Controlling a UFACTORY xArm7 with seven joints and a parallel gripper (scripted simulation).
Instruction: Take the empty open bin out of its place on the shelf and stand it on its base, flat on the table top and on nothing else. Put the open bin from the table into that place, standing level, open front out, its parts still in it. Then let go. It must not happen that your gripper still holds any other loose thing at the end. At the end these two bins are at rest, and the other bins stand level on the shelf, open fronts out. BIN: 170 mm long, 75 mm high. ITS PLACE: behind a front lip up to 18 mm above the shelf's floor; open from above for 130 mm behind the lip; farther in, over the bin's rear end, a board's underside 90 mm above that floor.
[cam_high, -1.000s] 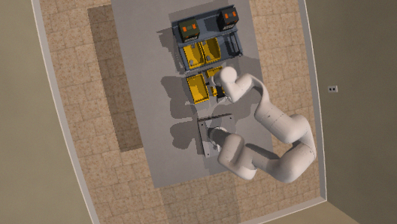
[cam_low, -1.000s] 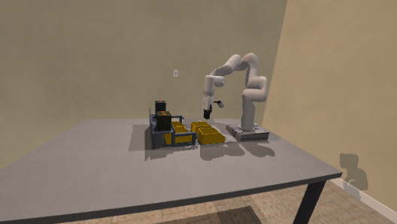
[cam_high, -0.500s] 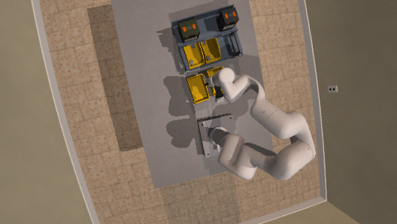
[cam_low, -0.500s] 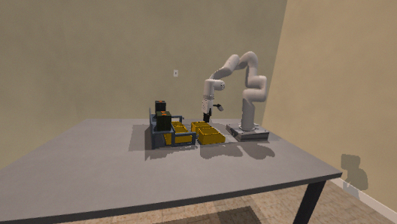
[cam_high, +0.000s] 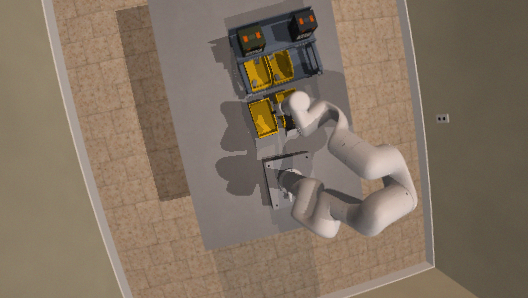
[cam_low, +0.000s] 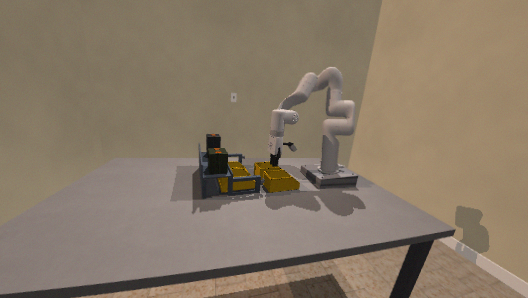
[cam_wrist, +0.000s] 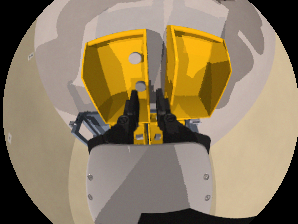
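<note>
Open bin with parts: on the table just in front of the shelf, beside the empty bin; step judged pickup; gripper above their adjoining walls, fingers narrowly parted, holding nothing; next: straddle a wall, clamp, lift over the shelf's lip.

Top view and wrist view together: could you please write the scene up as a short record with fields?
Shelf: blue-grey metal shelf unit holding two yellow open plastic bins; end slot vacant
Top board: two dark boxes with orange marks
Table: grey table top carries two more yellow bins side by side, one in full sight, one mostly under the wrist
Gripper: black gripper points down where they meet, fingers partly open, gripping nothing
</note>
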